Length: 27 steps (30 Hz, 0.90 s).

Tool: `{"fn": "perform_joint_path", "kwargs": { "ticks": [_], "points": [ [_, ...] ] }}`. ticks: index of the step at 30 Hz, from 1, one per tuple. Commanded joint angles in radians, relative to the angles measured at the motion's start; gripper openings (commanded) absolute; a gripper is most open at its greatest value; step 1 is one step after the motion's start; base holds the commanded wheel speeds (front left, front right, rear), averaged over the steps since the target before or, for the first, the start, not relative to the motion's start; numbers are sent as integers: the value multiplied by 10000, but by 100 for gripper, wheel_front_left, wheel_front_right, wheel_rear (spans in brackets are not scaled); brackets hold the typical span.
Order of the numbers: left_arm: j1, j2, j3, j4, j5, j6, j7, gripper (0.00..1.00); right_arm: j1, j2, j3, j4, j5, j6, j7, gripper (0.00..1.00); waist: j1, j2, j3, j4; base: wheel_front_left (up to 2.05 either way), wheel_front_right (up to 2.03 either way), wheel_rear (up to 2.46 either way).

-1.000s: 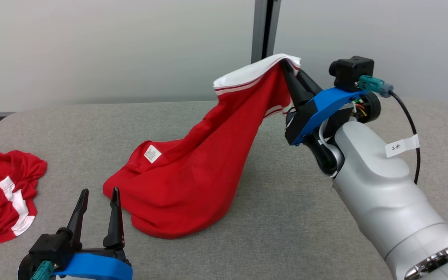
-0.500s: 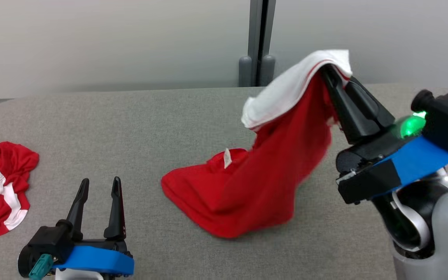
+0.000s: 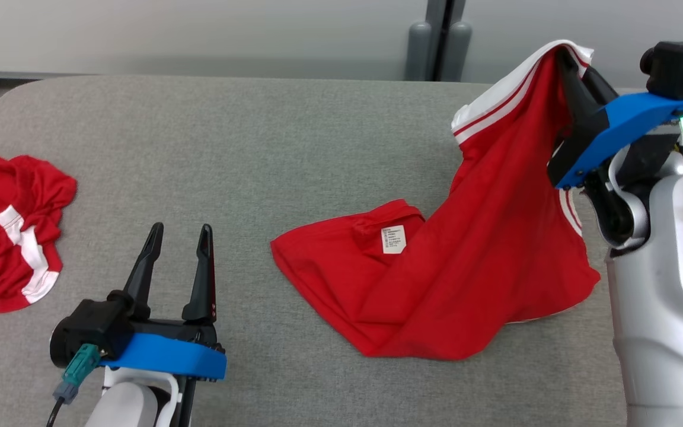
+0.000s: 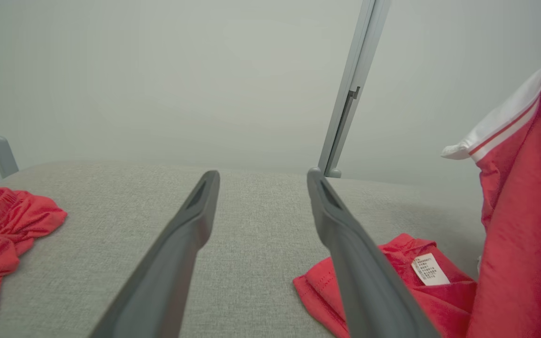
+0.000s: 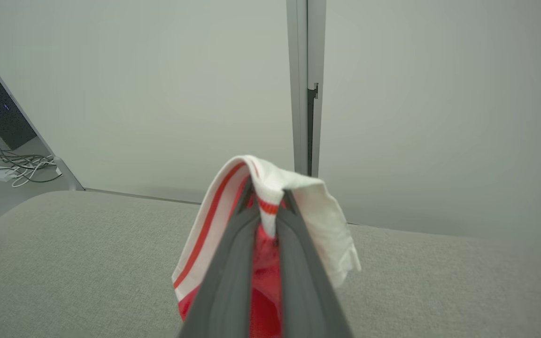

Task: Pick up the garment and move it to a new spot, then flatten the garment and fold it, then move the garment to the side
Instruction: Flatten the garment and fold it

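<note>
Garment point(image 3: 484, 255), pinched at its white edge by the right jaws while the left jaws stand spread, should be laid slowly onto the tabletop point(image 3: 258, 148), unbunched.

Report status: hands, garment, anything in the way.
Right hand shut on red garment, striped edge lifted, rest lying on table. Left hand open, empty. Second garment far left, apart.

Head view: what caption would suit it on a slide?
Right gripper holds one white-trimmed end of a red garment above the grey table; open left gripper is empty.
</note>
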Motion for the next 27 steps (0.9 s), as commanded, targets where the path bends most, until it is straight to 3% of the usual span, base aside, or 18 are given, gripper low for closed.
{"fn": "perform_joint_path", "kwargs": {
  "ticks": [1, 9, 10, 11, 16, 19, 27],
  "points": [
    [-272, -37, -25, 55, 65, -73, -35, 100, -526, -1, -150, 736, -248, 5, -323, 0, -2, -2, 380, 419, 0, 0, 0],
    [-942, -403, -224, 311, 274, -360, -47, 100, -2440, -43, -1745, 4393, -1784, 5, -1931, 0, -2, -2, 863, 1212, 0, 0, 0],
    [-965, -444, -216, 343, 303, -385, -47, 100, -2569, -34, -1929, 4823, -1897, 5, -1956, 74, -2, -2, 868, 1256, 0, 0, 0],
    [-987, -474, -195, 372, 310, -415, -48, 100, -2735, -23, -2069, 5145, -2029, 5, -2089, 100, -2, -2, 870, 1279, 0, 0, 0],
    [-877, -542, 34, 490, 405, -440, -49, 100, -3008, -32, -2330, 6313, -2126, 5, -2516, 100, -2, -2, 663, 1163, 0, 0, 0],
    [-612, -516, 177, 553, 455, -403, -48, 100, -2773, -36, -2161, 6791, -1892, 5, -2218, 100, -2, -2, 377, 925, 0, 0, 0],
    [-19, -337, 442, 430, 473, -332, -49, 100, -1178, -496, -1493, 6228, -1477, 5, -1143, 100, -2, -2, -353, 139, 0, 0, 0]
  ]
}}
